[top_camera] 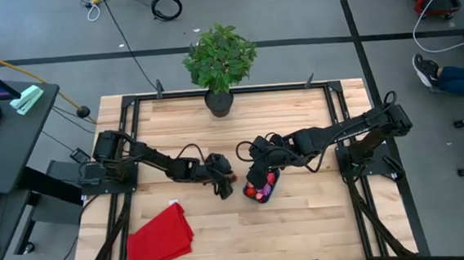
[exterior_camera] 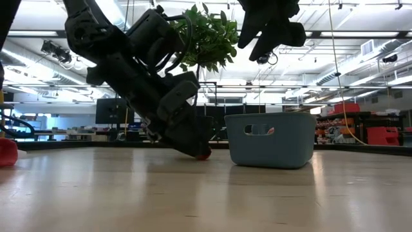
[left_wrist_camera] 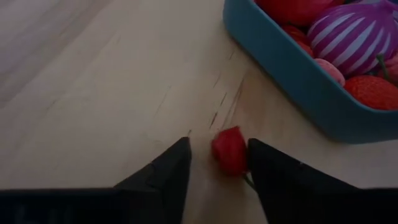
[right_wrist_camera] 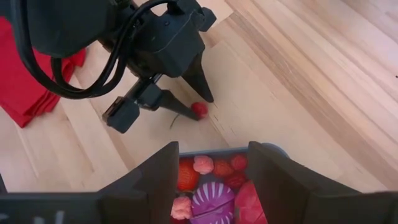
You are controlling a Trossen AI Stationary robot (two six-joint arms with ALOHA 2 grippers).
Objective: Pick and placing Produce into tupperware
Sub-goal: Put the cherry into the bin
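Note:
A small red fruit piece [left_wrist_camera: 229,152] lies on the table just left of the teal tub [left_wrist_camera: 292,74]. My left gripper [left_wrist_camera: 219,144] is open, its fingertips down at the table on either side of that piece; it also shows in the right wrist view [right_wrist_camera: 186,102]. The tub [top_camera: 262,192] holds several red and pink pieces and the purple-and-white striped piece [left_wrist_camera: 351,31]. My right gripper [right_wrist_camera: 213,152] hangs open and empty above the tub [exterior_camera: 270,145]. My left gripper has one finger [left_wrist_camera: 264,165] against the side of the small red piece; the other finger [left_wrist_camera: 171,165] stands a little apart from it. The fingers slant down from the table's left. The piece rests on the table.
A red cloth [top_camera: 159,237] lies at the near left of the table. A potted plant [top_camera: 219,102] stands at the far edge in the middle. Bare wood lies near and right of the tub.

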